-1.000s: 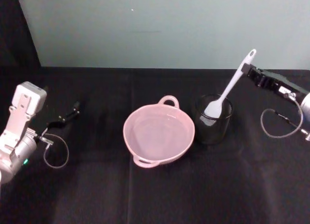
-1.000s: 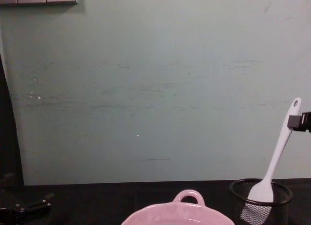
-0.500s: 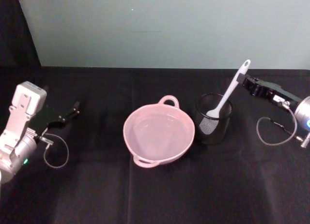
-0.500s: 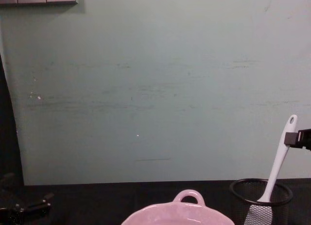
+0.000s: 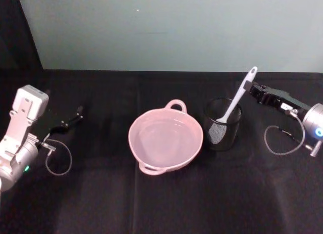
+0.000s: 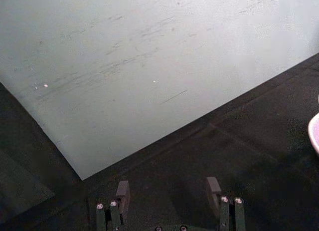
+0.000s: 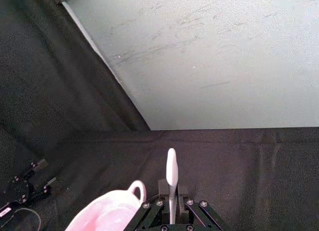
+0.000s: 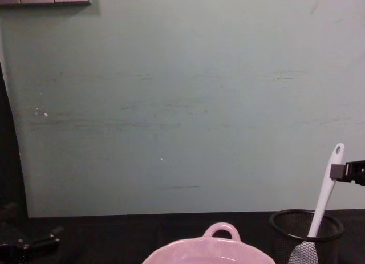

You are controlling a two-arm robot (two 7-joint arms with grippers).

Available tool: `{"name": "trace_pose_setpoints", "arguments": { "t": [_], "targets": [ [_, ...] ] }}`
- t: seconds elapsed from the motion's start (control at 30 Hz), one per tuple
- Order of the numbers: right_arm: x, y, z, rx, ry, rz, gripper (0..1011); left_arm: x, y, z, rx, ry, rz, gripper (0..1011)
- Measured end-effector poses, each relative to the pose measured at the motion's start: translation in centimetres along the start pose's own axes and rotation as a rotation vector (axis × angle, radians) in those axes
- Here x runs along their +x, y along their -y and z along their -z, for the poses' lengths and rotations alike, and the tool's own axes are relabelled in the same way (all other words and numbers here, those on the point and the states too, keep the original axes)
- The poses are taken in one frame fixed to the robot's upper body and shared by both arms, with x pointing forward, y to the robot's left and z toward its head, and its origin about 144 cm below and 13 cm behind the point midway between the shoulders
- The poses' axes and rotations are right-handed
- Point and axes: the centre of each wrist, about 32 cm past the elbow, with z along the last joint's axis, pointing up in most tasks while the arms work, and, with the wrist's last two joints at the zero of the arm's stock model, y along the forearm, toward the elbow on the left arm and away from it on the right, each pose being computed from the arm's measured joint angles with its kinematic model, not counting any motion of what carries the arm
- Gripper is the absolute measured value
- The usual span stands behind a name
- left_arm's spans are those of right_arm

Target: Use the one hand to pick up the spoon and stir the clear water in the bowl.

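Black cloth covers the desk [image 5: 166, 203] below a pale green wall. At the right of the head frame, the right claw [image 5: 254, 89] is clamped on the upper handle of the white spoon [image 5: 237, 96], just under its holed tip; the right wrist view shows the handle pinched between the two fingers [image 7: 162, 187]. From that grip the spoon slants down and leftward, its paddle head inside the black wire-mesh cup [image 5: 222, 125]. Just left of the cup, at frame centre, sits the pink bowl [image 5: 165, 141], its water undisturbed. Far left, the left claw [image 5: 70, 118] rests low over the desk, fingers apart. By my reading the grasp is made, and the spoon is being lowered into the cup, to be released there.
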Motion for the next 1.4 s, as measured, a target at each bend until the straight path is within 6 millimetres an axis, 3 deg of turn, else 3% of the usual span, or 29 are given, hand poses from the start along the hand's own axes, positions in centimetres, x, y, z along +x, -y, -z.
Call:
{"name": "trace_pose_setpoints", "arguments": {
  "t": [0.57,0.67,0.73,0.87,1.07,1.4],
  "targets": [
    [0.03,-0.01,0.05,-0.001,-0.002,0.008,100,0.00,0.00,0.00,0.000,0.000,0.000,1011],
    [0.02,-0.02,0.05,-0.001,-0.001,0.007,137,0.00,0.00,0.00,0.000,0.000,0.000,1011],
    [0.02,-0.02,0.05,-0.001,-0.001,0.007,230,0.00,0.00,0.00,0.000,0.000,0.000,1011],
    [0.01,-0.02,0.05,-0.001,0.000,0.007,308,0.00,0.00,0.00,0.000,0.000,0.000,1011],
    [0.00,-0.02,0.06,-0.001,0.000,0.006,548,0.00,0.00,0.00,0.000,0.000,0.000,1011],
    [-0.01,-0.02,0.06,-0.001,0.000,0.005,822,0.00,0.00,0.00,0.000,0.000,0.000,1011]
  ]
}}
